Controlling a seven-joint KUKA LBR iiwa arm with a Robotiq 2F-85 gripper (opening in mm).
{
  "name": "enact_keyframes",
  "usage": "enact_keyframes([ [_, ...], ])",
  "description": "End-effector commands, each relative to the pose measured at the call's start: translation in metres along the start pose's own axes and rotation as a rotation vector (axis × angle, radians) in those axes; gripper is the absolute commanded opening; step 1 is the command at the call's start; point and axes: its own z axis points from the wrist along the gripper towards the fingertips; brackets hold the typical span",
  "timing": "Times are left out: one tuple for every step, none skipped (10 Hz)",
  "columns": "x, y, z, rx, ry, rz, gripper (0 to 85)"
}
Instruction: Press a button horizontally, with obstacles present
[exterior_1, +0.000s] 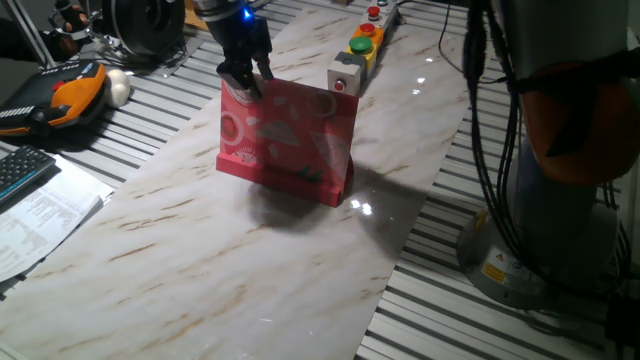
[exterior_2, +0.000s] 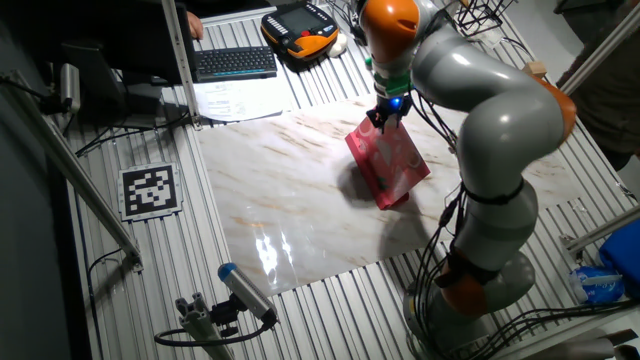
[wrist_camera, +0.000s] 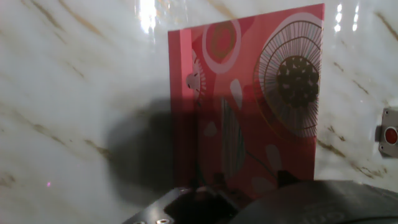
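Item: red push-button (exterior_1: 340, 85), small and round, set in a light-grey square box (exterior_1: 345, 75) on the marble-patterned worktop (exterior_1: 200, 260). It sat beyond the jaws, to one side, well apart from them, at the near end of a row of larger dome buttons on yellow boxes (exterior_1: 362, 42). In the hand view it showed at the right edge (wrist_camera: 390, 134), just past the card's edge.

Item: obstacle, one upright pink card (exterior_1: 290, 135) printed with flowers, circles and umbrella shapes, standing on a thick pink base strip (exterior_1: 285, 180). It stood directly under and in front of the jaws, between them and the button box; the button box was just behind its far upper corner.

Item: gripper (exterior_1: 243, 78), at the card's top corner. From the pictures I could not tell whether the jaws were open or closed, or whether they touched the card.

Handling notes, as judgement: the button looked rigid and spring-loaded, needing a firm, short sideways push on its red face rather than any grasp. The box appeared light and might slide on the glossy worktop if struck off-centre. The card seemed stiff but light, liable to topple if clipped near its top edge.
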Motion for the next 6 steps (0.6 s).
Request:
enact_keyframes([
  [-0.0001, -0.0001, -0.0003, 0.0, 0.0, 0.0, 0.0],
  [0.0, -0.0001, -0.0002, 0.0, -0.002, 0.003, 0.0],
  [0.0, -0.0001, -0.0002, 0.0, -0.002, 0.009, 0.0],
  [0.0, -0.0001, -0.0002, 0.0, -0.002, 0.009, 0.0],
  [0.0, -0.0002, -0.0002, -0.001, -0.003, 0.01, 0.0],
  [0.0, -0.0002, -0.0002, -0.001, -0.003, 0.009, 0.0],
])
